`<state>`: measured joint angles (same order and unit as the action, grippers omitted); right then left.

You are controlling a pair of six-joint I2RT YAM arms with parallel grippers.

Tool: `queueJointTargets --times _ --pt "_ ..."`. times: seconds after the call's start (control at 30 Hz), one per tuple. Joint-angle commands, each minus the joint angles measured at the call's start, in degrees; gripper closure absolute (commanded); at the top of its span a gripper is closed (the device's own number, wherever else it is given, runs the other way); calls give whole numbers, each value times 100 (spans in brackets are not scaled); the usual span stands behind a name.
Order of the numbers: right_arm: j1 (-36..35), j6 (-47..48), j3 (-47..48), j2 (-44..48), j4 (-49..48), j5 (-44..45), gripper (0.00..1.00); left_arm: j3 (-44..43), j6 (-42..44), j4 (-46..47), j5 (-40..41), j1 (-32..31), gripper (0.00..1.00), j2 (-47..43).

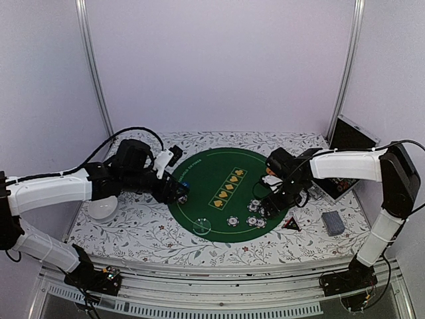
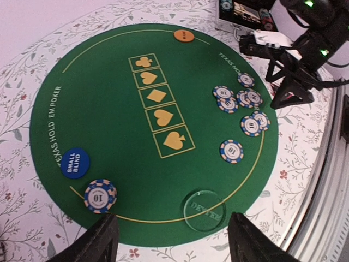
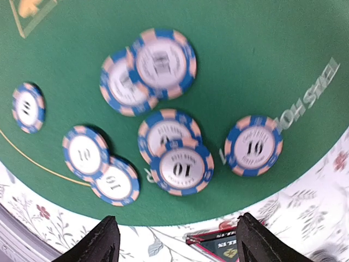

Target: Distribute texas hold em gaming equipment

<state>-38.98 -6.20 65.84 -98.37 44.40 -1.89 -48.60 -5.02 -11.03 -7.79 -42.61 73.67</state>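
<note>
Between the right gripper's (image 3: 177,221) spread fingers (image 3: 106,240) nothing is held: the jaws stand wide and empty, over the flowered cloth just off the edge of the green mat (image 3: 245,33). Just ahead of them, almost on their centre line, lies an overlapping pair of chips (image 3: 174,155), the nearer one resting partly on the other. On the view's right, clear of that pair, sits a single chip (image 3: 253,144). On its left, two more chips (image 3: 101,166) overlap at the edge. Farther ahead lies another overlapped two (image 3: 147,68), and a lone chip (image 3: 27,106) sits out at the far left. Round chips offer no long axis to line up with. What counts, I judge, is that the stacked pair is dead ahead and low, and that the overlap could make the jaws catch both.

Across the mat, the left gripper (image 2: 172,218) is also open and empty. One chip (image 2: 100,195) lies just ahead of one of its fingers, and the clear dealer disc (image 2: 204,210) just ahead, between the two. The blue small-blind button (image 2: 74,162) is a little beyond, the orange button (image 2: 184,35) at the far rim. The main group of chips is well apart from this arm, so the right arm is the nearer. The card deck (image 1: 333,223) lies off the mat, on the right arm's side.
</note>
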Motion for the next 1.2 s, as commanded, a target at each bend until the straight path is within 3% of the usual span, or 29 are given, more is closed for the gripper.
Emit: queueJointTargets --times 0.0,0.27,0.5,0.73,1.0,1.17 --pt "-14 -685 -205 -176 -247 -294 29 -198 61 70 -77 -416 29 210" --pt "-211 -848 -142 -990 -458 363 33 -198 18 72 165 -537 29 249" --pt "287 -653 290 -1284 -621 974 54 -228 118 -31 348 -531 29 216" --pt "748 -67 1259 -1852 -822 1046 65 -240 125 -129 509 -533 28 185" --pt "1094 375 2206 -2398 -817 1097 66 -211 163 -216 680 -530 28 24" --pt "953 356 2348 -2073 -303 1064 51 -192 134 -216 680 -535 28 -18"
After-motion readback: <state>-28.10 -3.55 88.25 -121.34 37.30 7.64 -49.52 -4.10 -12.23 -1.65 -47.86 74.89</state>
